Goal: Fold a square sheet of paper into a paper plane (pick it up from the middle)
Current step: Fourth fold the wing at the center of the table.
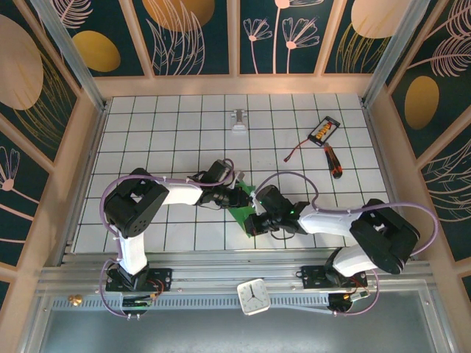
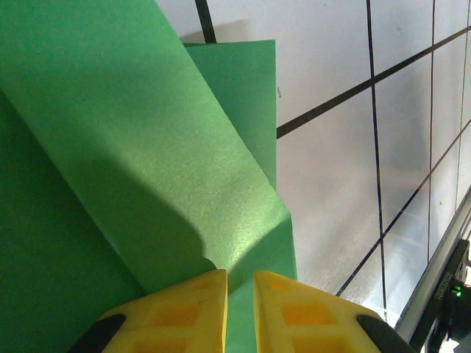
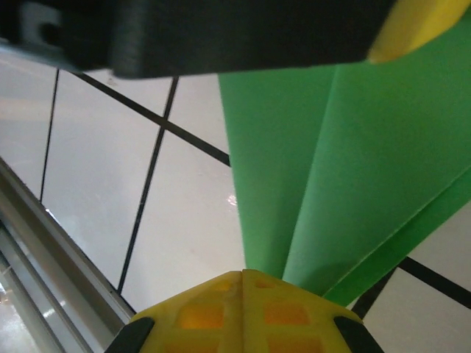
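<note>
From the top camera we look steeply down from above and behind the two arm bases [image 1: 136, 279] onto the whole gridded surface [image 1: 184, 125], from well back. The left wrist camera sits just behind the left pincer [image 2: 241, 283], its yellow tips at the bottom edge, and faces down along them at very close range. The right wrist camera looks likewise past the right pincer [image 3: 243, 273]. All three views share the folded green paper [image 1: 241, 211] and the surface beside it.
</note>
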### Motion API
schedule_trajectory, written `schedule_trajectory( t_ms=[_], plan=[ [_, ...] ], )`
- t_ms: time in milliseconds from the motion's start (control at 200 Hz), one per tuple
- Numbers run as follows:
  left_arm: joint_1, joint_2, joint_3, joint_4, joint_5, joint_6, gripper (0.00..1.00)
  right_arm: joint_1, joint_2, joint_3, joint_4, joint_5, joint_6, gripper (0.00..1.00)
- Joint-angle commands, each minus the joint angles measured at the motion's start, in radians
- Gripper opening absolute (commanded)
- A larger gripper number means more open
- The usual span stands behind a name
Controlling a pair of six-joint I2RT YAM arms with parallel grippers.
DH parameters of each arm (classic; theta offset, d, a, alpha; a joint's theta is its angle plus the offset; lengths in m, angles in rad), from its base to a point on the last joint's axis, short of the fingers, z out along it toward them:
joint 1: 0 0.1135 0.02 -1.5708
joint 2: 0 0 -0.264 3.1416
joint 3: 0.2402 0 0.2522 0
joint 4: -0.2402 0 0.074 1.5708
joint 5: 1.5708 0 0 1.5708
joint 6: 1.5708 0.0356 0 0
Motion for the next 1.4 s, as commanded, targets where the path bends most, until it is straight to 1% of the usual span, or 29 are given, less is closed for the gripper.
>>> schedule_trajectory(
  t_ms=[0, 175, 355, 460, 525, 575, 605, 691, 821, 916, 941, 1151, 1396],
  plan=[
    [0.017, 0.041, -0.003, -0.083, -0.085, 0.019, 0.20, -0.017, -0.008, -0.040, 0.022, 0.016, 0.005, 0.00],
    [0.019, 0.004, 0.008, -0.087, -0.085, 0.013, 0.27, -0.035, -0.030, -0.110, 0.048, 0.013, 0.019, 0.00],
    [0.025, -0.072, 0.002, -0.070, -0.082, -0.006, 0.33, -0.036, -0.034, -0.151, 0.093, 0.004, 0.049, 0.00],
    [0.025, -0.132, -0.020, -0.044, -0.070, -0.032, 0.35, -0.036, -0.039, -0.167, 0.112, 0.002, 0.062, 0.00],
    [0.024, -0.167, -0.055, 0.001, -0.044, -0.075, 0.35, -0.037, -0.038, -0.167, 0.115, 0.004, 0.064, 0.00],
    [0.022, -0.169, -0.086, 0.033, -0.018, -0.113, 0.32, -0.037, -0.036, -0.167, 0.117, 0.004, 0.066, 0.00],
    [0.018, -0.203, -0.103, 0.053, -0.005, -0.133, 0.31, -0.037, -0.036, -0.167, 0.117, 0.005, 0.067, 0.00],
    [-0.002, -0.218, -0.141, 0.096, 0.025, -0.178, 0.21, -0.037, -0.038, -0.170, 0.111, 0.011, 0.067, 0.00],
    [-0.036, -0.194, -0.163, 0.136, 0.080, -0.221, 0.08, -0.037, -0.042, -0.176, 0.109, 0.016, 0.070, 0.00],
    [-0.048, -0.181, -0.181, 0.181, 0.110, -0.254, 0.03, -0.039, -0.043, -0.174, 0.107, 0.021, 0.069, 0.00],
    [-0.051, -0.150, -0.179, 0.187, 0.115, -0.258, 0.03, -0.041, -0.043, -0.173, 0.105, 0.023, 0.067, 0.00],
    [-0.073, -0.085, -0.155, 0.220, 0.155, -0.280, 0.01, -0.040, -0.039, -0.171, 0.101, 0.027, 0.066, 0.00],
    [-0.074, -0.040, -0.125, 0.159, 0.112, -0.247, 0.00, -0.040, -0.034, -0.162, 0.079, 0.028, 0.065, 0.00]
  ],
)
